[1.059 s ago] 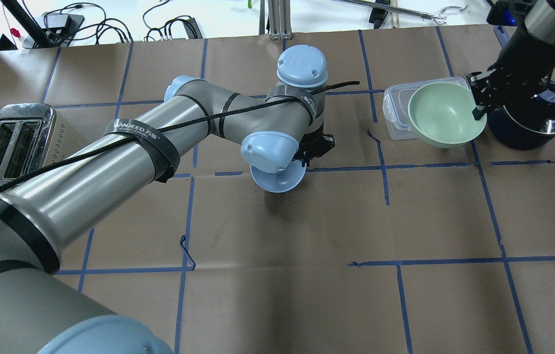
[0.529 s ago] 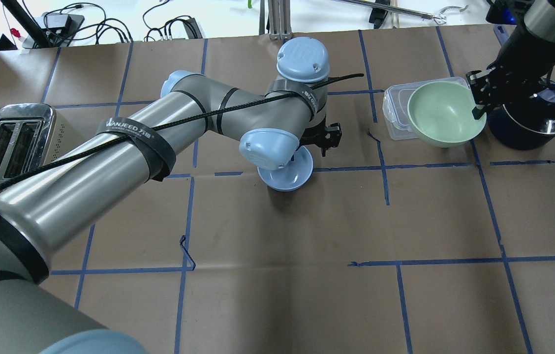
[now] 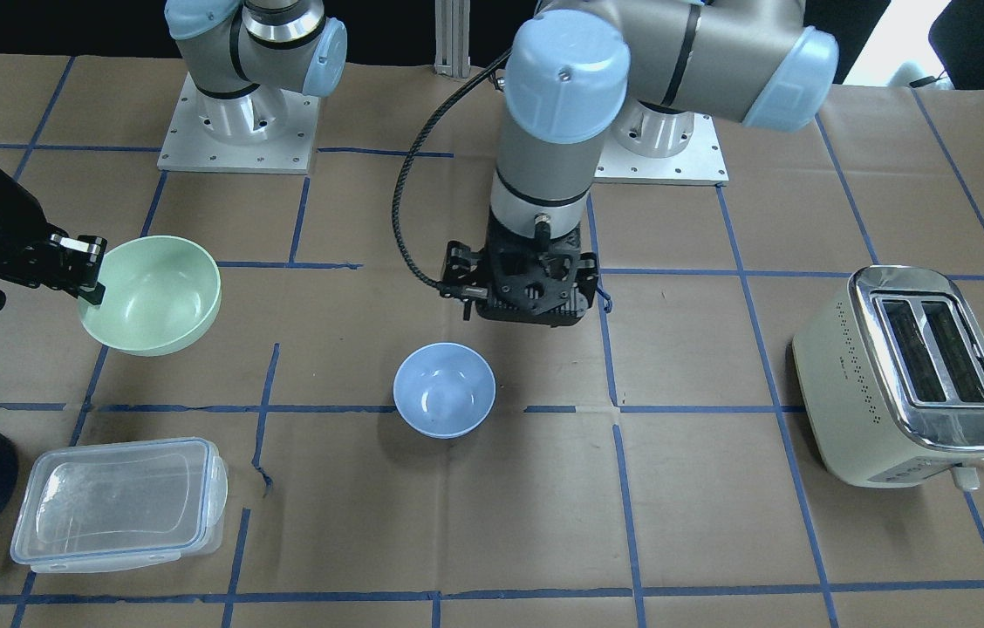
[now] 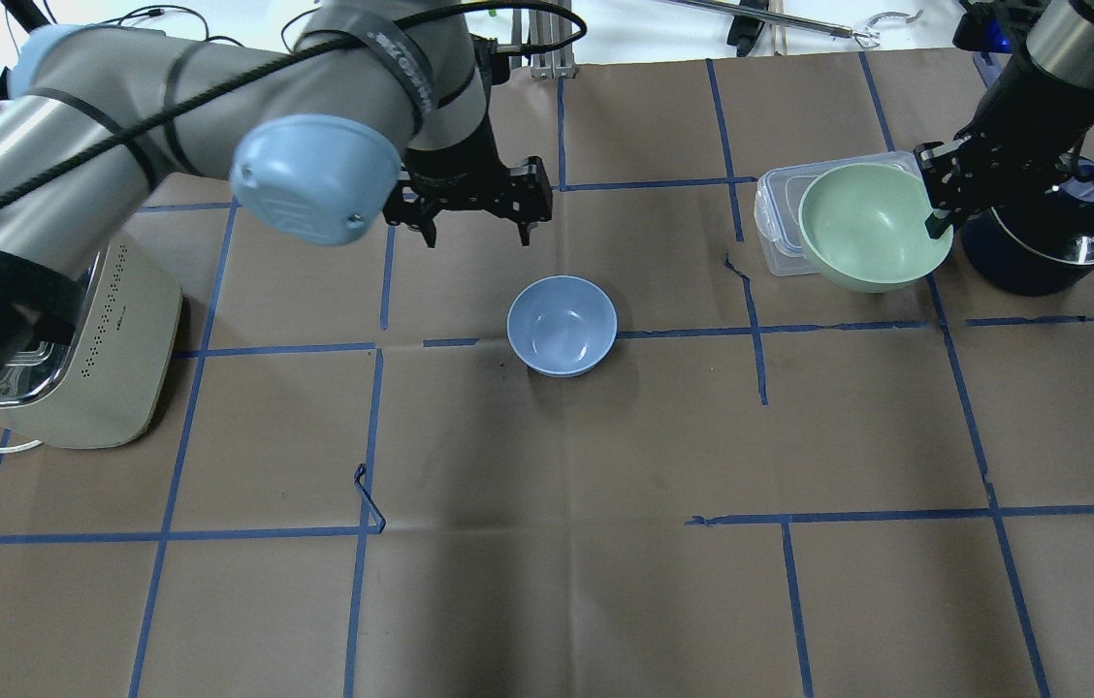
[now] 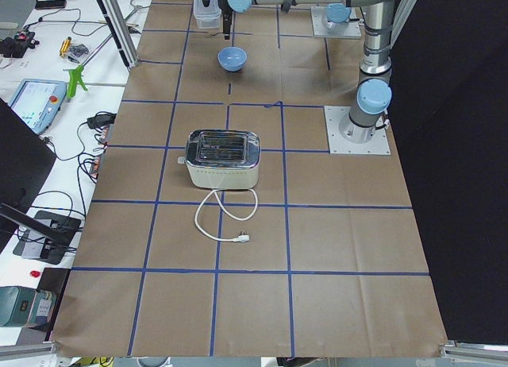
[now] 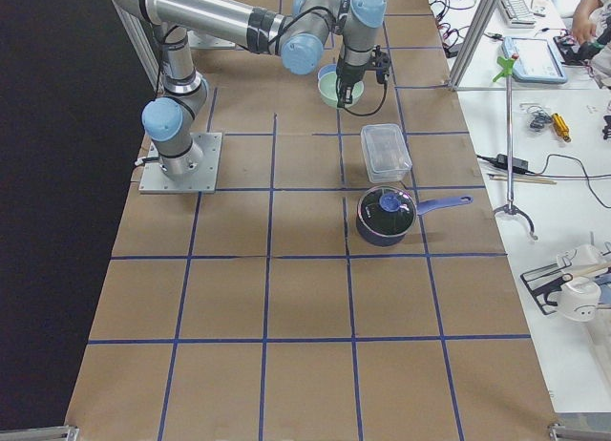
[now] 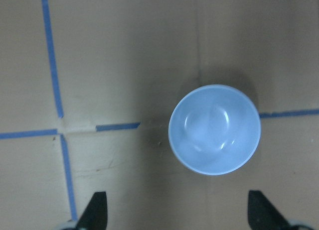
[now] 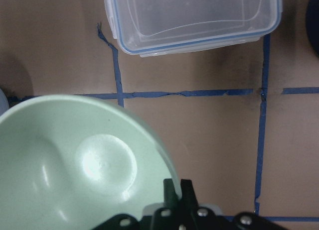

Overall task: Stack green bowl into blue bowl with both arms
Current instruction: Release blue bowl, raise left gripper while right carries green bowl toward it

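Note:
The blue bowl (image 4: pixel 562 338) stands upright and empty on the brown table, also in the front view (image 3: pixel 444 401) and the left wrist view (image 7: pixel 214 129). My left gripper (image 4: pixel 476 233) hangs open and empty above the table, just beyond the bowl and apart from it; its fingertips (image 7: pixel 97 210) show wide apart. My right gripper (image 4: pixel 935 218) is shut on the rim of the green bowl (image 4: pixel 872 237) and holds it tilted in the air, over the table beside the plastic container. The green bowl also shows in the front view (image 3: pixel 153 295) and the right wrist view (image 8: pixel 75 170).
A clear plastic container (image 4: pixel 780 223) lies beside the green bowl. A dark navy pot (image 4: pixel 1051 242) stands at the far right, under my right arm. A cream toaster (image 4: pixel 81 359) stands at the left. Blue tape lines cross the table.
My left gripper has come off the blue bowl and swung up and away, so the bowl now stands uncovered. The green bowl has drifted slightly left.

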Tool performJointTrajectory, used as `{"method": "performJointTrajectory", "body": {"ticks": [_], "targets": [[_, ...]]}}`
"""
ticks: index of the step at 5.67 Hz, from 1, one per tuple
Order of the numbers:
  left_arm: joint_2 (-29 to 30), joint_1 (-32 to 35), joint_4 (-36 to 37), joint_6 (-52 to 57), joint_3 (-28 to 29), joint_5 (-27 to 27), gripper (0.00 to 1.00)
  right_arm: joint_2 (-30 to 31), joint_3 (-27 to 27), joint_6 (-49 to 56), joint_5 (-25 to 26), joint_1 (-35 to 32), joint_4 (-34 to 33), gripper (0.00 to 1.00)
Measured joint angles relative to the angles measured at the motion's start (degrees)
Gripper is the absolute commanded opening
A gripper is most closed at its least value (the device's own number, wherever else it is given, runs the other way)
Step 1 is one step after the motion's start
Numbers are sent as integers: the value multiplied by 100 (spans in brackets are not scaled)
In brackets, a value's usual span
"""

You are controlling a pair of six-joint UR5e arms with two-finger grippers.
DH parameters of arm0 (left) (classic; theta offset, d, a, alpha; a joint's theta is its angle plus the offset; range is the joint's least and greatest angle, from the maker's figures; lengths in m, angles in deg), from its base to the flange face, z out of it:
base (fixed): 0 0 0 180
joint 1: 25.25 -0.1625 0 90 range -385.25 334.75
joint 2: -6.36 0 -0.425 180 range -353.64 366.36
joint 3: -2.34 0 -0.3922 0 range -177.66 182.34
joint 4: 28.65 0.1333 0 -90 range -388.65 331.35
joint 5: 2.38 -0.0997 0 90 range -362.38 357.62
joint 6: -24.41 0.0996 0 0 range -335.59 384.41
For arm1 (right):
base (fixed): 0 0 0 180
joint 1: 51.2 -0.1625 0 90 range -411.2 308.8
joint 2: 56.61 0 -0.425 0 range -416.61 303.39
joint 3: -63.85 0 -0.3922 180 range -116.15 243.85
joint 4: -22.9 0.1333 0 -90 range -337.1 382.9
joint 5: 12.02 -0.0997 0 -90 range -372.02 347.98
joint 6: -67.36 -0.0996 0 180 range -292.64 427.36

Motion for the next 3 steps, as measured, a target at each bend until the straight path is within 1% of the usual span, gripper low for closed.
{"method": "performJointTrajectory", "body": {"ticks": [1,2,3], "targets": [[-459,-280,-536,434,9,-28,99,-155,8,-488,-4,-361,-199,6],[-730,-505,-707,570,-44,-72,99,-346,26,-1206,-10,-875,-499,6],[-871,-759,-765,762,-133,-180,99,-548,37,-2038,-173,-1416,-820,6]]}}
